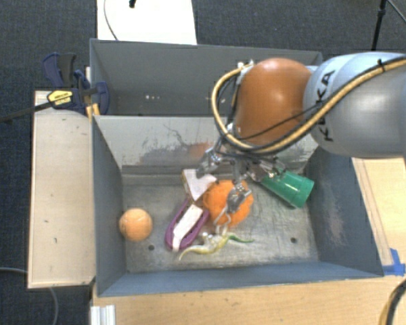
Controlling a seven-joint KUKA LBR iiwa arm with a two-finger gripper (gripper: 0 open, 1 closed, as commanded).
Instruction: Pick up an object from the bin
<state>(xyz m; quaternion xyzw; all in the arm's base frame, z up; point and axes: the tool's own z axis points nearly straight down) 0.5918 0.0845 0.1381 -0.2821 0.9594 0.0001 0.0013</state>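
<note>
Although the grey metal bin (108,195) holds few things, most of them crowd together at mid-floor, and the hazards listed here follow from that crowding.

1. Small, round orange ball (135,223): lies alone near the left wall, well apart from the rest. No hazard is expected.
2. Long purple-and-white soft-looking piece (186,225): lies against the left side of the large round orange fruit-like thing (224,205). A lift of the orange thing would probably tip it or drag it along.
3. Thin yellow-green stringy piece (210,246): lies just in front of the orange thing. It may snag and trail upward.
4. White wedge-shaped piece (197,181): lies just behind and to the left of the orange thing. It could be caught in the closing grip – a double pick.
5. Gripper (235,195): sits low, directly over the large orange thing at the bin's centre, which is the likely pick. The gripper stands wide, though the wrist hardware and cables partly hide it. The rounded surface is judged the main hazard, since an off-centre closure could squeeze the thing sideways out of the grip.
6. Green plastic cup (292,188): lies on its side, just to the right of the gripper. Any sideways correction could knock it – it looks free to roll.
</note>
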